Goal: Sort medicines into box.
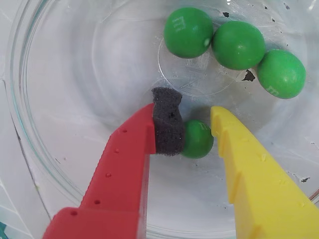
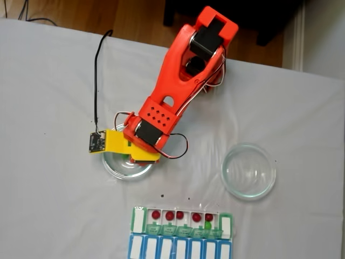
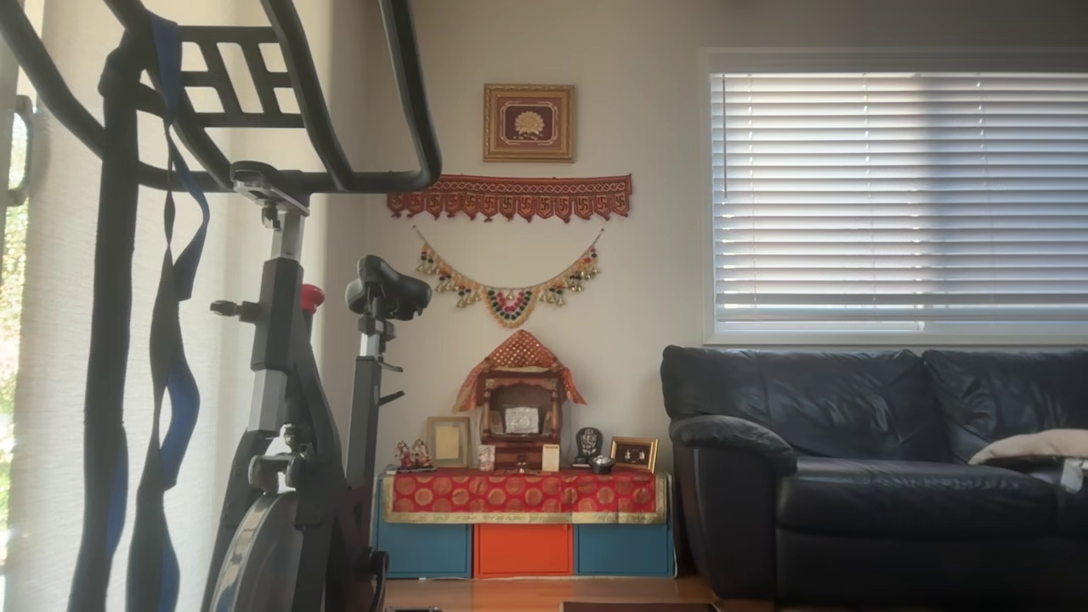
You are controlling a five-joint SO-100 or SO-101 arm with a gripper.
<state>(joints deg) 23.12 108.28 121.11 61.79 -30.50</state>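
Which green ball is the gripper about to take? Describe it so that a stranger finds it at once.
In the fixed view, find the glass dish under the orange arm. In the wrist view, it holds four green balls. The wanted green ball lies alone between the gripper fingers, against the dark foam pad, while the other three cluster at the far side.

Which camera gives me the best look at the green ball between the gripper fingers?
The wrist view: the green ball sits large and sharp in the glass dish, between the foam pad and the yellow finger of the gripper. In the fixed view the arm covers it. The other view faces a living room, away from the table.
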